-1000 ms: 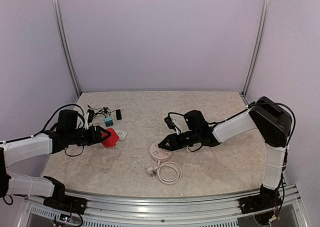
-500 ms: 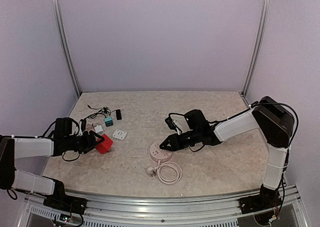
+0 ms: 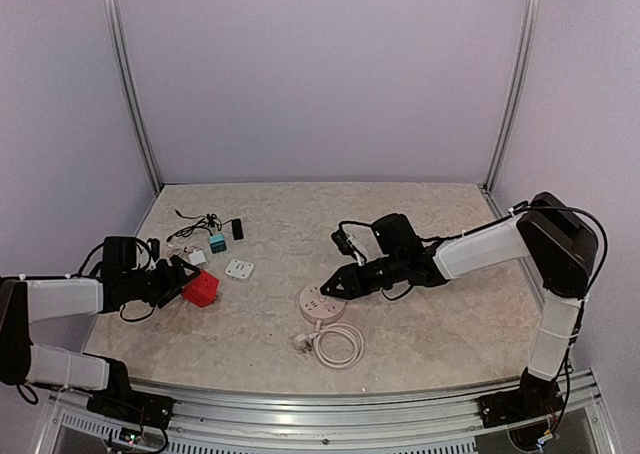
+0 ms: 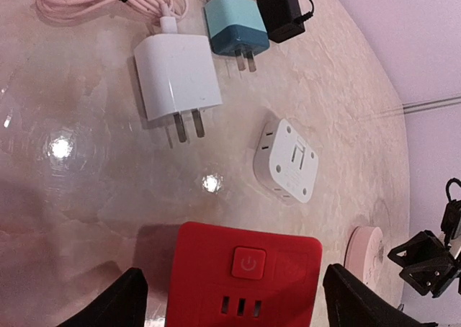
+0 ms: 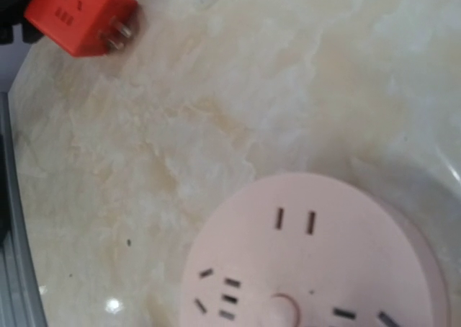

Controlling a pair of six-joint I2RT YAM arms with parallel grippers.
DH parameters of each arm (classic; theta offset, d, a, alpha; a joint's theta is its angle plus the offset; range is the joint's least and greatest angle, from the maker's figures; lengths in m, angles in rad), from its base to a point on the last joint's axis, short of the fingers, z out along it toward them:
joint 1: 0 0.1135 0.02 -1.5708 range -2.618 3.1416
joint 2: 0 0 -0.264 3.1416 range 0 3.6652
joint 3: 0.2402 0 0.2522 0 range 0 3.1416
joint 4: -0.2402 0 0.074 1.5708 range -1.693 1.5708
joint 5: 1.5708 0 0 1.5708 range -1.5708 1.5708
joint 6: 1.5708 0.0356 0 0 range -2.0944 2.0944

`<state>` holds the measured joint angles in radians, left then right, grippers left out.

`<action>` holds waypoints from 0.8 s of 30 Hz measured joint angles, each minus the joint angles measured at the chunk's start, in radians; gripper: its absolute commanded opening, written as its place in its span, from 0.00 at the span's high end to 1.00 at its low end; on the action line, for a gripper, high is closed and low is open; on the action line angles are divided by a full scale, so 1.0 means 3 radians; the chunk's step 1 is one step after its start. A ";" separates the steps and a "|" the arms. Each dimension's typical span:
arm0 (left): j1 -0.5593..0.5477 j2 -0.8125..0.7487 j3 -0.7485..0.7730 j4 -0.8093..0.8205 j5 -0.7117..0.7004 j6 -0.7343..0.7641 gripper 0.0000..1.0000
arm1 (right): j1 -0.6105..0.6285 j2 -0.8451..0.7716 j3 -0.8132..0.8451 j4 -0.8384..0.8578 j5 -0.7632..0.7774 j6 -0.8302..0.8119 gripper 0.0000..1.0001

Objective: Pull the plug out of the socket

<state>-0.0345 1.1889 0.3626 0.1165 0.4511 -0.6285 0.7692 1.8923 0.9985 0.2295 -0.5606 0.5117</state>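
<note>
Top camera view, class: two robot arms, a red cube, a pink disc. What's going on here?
The left gripper is at the left side of the table, jaws open on either side of the red socket cube, which lies on the surface. The cube's metal pins are bare, plugged into nothing. The right gripper hovers over the round pink power strip, whose visible outlets are free. A white charger lies loose beyond the cube.

Red socket (image 4: 216, 269), pale pink round strip (image 5: 317, 269) — beige marbled table (image 3: 420, 214).
</note>
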 measured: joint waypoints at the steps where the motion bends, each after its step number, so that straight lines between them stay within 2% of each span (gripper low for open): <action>1: 0.0011 -0.0027 -0.0006 -0.0017 -0.0024 -0.0010 0.13 | -0.0001 -0.0023 0.0000 -0.0006 0.0000 -0.0005 0.61; 7: 0.0056 -0.0242 -0.0038 -0.0151 -0.0155 -0.0092 0.12 | -0.0006 -0.0076 0.0000 -0.0009 -0.0003 -0.0023 0.61; 10: 0.0135 -0.0341 -0.0039 -0.0214 -0.0186 -0.0100 0.14 | -0.0006 -0.0081 0.0000 -0.0033 -0.0003 -0.0046 0.61; 14: 0.0158 -0.0440 -0.0029 -0.0299 -0.0219 -0.0055 0.23 | -0.0008 -0.0100 0.0000 -0.0084 0.0003 -0.0081 0.61; 19: -0.0252 -0.0488 0.0202 -0.0650 -0.0406 0.0080 0.45 | -0.0008 -0.0131 0.0000 -0.0102 -0.0001 -0.0097 0.62; 24: -0.0406 -0.0493 0.0303 -0.0791 -0.0481 0.0130 0.52 | -0.0008 -0.0131 0.0000 -0.0102 -0.0006 -0.0095 0.62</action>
<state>-0.1562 1.0409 0.4534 -0.1207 0.3069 -0.5896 0.7670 1.8530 0.9985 0.1989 -0.5625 0.4831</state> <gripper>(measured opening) 0.506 0.381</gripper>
